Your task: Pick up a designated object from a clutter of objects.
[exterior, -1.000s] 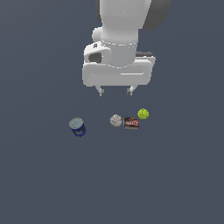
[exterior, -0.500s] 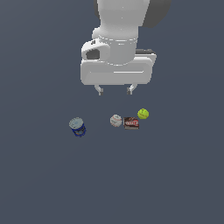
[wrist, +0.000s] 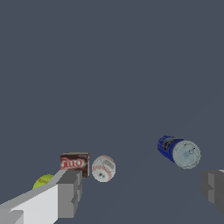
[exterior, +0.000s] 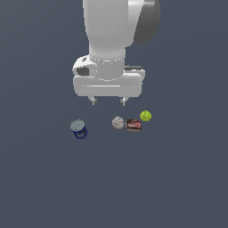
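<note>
We see a small, squat can point(exterior: 79, 128) with dark blue sides, white marks and a pale grey round top, standing upright on a flat, dark grey-blue counter point(exterior: 40, 187). It stands alone toward the exterior view's left, well apart from a row of three other small things: a white ball point(exterior: 118, 123), a dark red-brown box point(exterior: 133, 125) just beside it, and a yellow-green ball point(exterior: 145, 116) beyond the box. The robot's hand point(exterior: 108, 101) hangs above the counter, between the can and the row, with its two fingers point(exterior: 94, 102) spread wide and nothing held. We judge the can to be rigid, light and smooth-sided, so it could slip under a loose pinch; the short curved wall looks like the best place to take hold, fingers on opposite sides, low and centred. Its separation from the other things suggests room for the fingers to come down on both sides. No walls, edges or other furnishings show; the counter fills both views.
</note>
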Controlling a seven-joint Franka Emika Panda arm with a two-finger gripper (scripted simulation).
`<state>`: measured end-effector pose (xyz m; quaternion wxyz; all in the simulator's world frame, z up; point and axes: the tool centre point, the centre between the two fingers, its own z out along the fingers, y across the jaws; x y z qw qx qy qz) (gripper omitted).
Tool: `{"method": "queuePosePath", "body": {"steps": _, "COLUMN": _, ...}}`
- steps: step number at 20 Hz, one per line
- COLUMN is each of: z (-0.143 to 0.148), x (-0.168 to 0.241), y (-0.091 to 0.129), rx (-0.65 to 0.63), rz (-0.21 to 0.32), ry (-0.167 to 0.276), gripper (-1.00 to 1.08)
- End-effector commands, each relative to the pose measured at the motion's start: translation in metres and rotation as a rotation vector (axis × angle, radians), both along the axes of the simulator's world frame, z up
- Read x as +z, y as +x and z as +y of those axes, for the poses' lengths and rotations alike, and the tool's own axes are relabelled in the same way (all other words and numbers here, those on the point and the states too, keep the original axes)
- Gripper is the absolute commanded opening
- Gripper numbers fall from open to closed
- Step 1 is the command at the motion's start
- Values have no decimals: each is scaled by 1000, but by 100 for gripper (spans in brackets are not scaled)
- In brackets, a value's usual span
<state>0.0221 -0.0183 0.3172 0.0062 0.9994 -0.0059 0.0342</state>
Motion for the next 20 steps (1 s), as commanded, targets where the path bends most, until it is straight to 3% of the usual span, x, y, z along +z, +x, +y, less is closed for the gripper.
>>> {"method": "queuePosePath", "body": {"steps": 1, "z": -16, "x": -19, "y": 1, "rx": -42, "rz": 7, "ry": 8, "gripper": 100}}
{"method": "queuePosePath", "body": {"steps": 12, "z": -120, "x": -137, "y": -20, "rx": -326, "rz": 46, "ry": 35, "gripper": 100}}
{"method": "queuePosePath", "body": {"steps": 20, "z": -165, "x": -185, "y": -44, "rx": -453, "rz": 61, "ry": 31, "gripper": 100}}
